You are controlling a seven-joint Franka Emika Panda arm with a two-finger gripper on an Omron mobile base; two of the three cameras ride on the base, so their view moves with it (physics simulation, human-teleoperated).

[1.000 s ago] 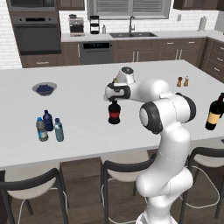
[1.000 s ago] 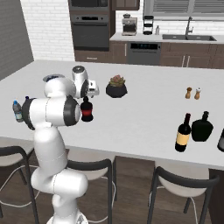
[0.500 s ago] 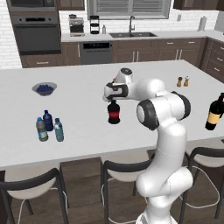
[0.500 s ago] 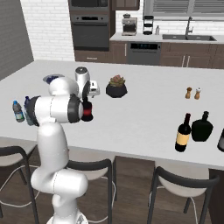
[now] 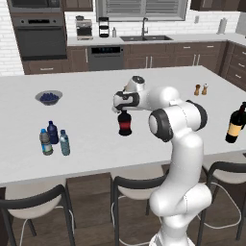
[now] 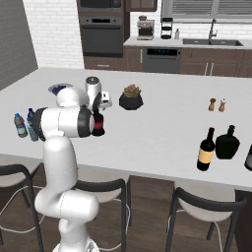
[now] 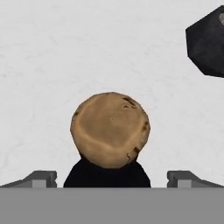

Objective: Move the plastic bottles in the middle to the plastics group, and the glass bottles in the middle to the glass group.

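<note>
Dark squat bottle [image 5: 125, 123]: it stands on the white counter [image 5: 86, 139] mid-island, red label facing you, and it is one of the glass bottles to go.
Gripper [image 5: 123, 106]: it sits right over that bottle's top; in the hand view the tan stopper [image 7: 110, 129] lies centred between the two fingertips [image 7: 41, 178].
Fingers: you see them spread wide, well clear of the stopper on both sides, so nothing is grasped.
Plastics group: three small bottles stand close together at the left of the counter, the dark-blue one [image 5: 53, 132], the greyish labelled one [image 5: 45, 142] and the pale-blue one [image 5: 64, 143]; you can count the plastic part as done.
Glass group: at the right end, the wine bottle [image 6: 205, 150] stands just beside the black round bottle [image 6: 227, 143]; that one looks delivered too.
Left for you: judging by this, only the squat bottle remains: close on its neck, lift, and carry it across to the right end.
Watch: the plant pot [image 6: 130, 100] stands near.
</note>
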